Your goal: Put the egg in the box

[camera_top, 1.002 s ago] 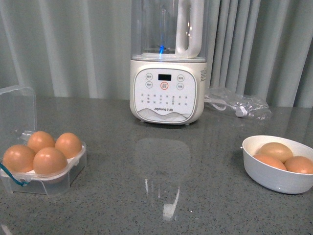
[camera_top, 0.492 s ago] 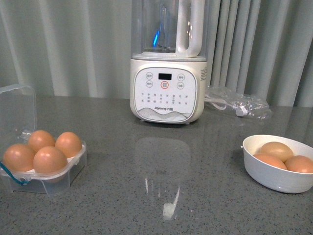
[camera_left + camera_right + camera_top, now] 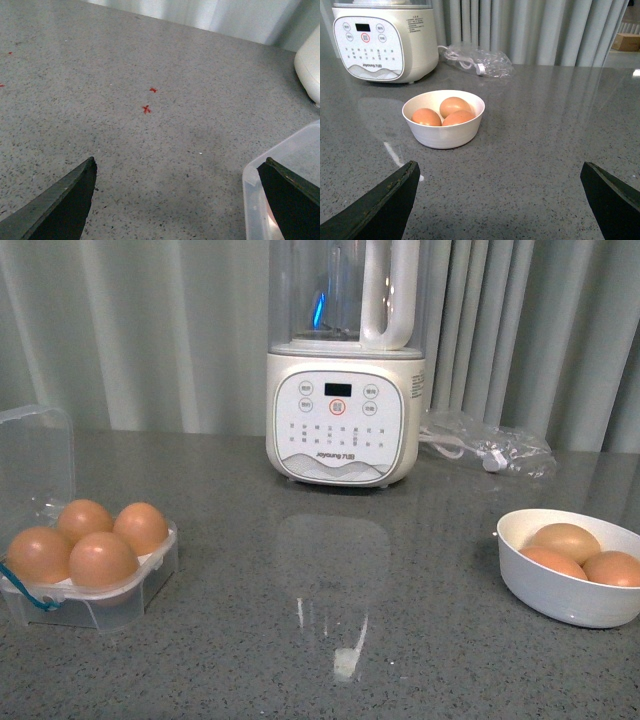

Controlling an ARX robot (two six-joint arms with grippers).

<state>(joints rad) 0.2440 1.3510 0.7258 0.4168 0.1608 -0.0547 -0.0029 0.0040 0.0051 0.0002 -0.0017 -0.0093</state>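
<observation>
Cells of the small clear plastic box [image 3: 150, 575] at near left each hold a smooth orange-brown egg [image 3: 103, 558], just beside the wide-open left end effector [image 3: 180, 165]; right end effector [image 3: 499, 165] gapes too.

Grey speckled counter [image 3: 450, 660] — glossy, catching a glare [image 3: 345, 662] — backed by pale pleated curtains [image 3: 150, 330]
</observation>
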